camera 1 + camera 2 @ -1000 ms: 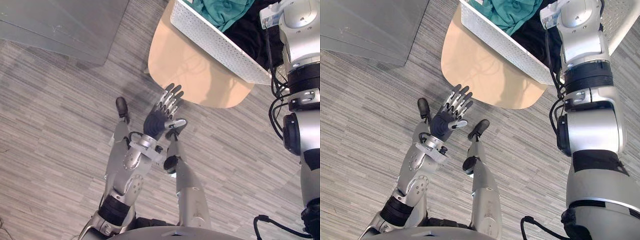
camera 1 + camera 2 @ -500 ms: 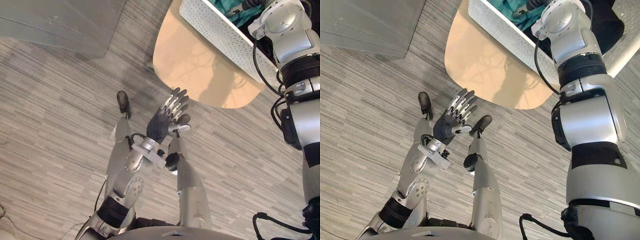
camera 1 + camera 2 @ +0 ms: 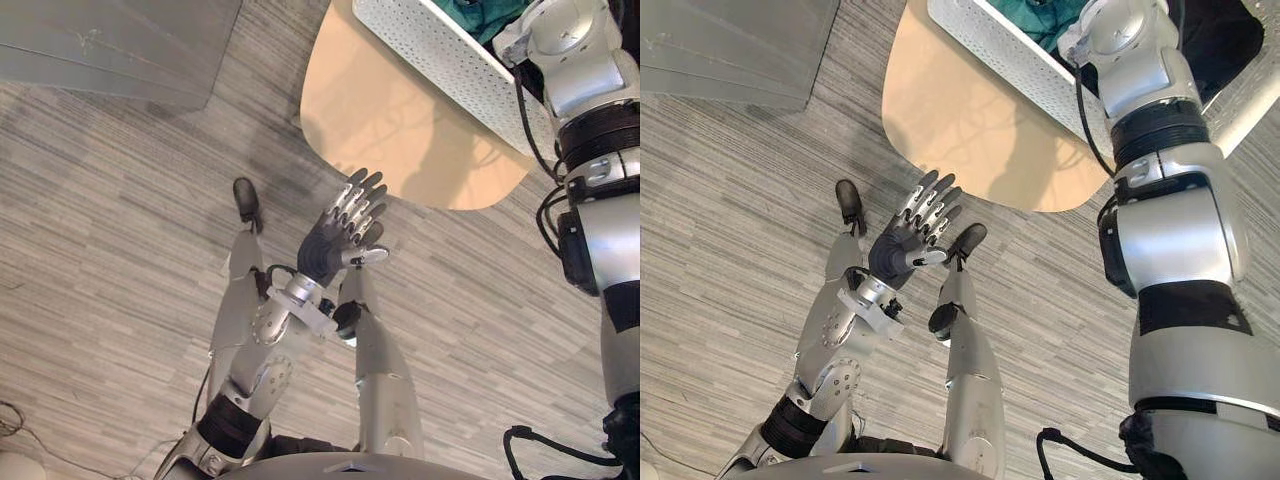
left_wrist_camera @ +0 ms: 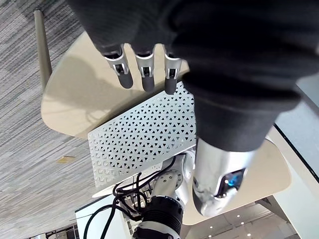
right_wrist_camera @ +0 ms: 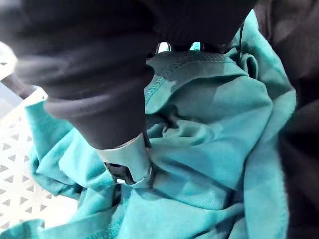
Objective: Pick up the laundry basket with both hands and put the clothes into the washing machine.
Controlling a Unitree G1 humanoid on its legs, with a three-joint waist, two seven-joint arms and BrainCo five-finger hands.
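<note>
Right arm has swung further in, so the right hand [image 5: 122, 159] is now down inside the basket [image 3: 440, 55], buried in the teal shirt [image 5: 214, 149]. Can't tell if it's gripping anything. The basket sits unlifted on the counter [image 3: 400, 130]. Left hand [image 3: 330, 245] still hovers near the counter's edge, relaxed and empty.

Indoor room with a domestic laundry setup: grey plank floor [image 3: 100, 250], a rounded pale wooden desk [image 3: 400, 130] at upper right, and a white perforated laundry basket [image 3: 440, 55] holding teal clothes [image 5: 209, 124].
</note>
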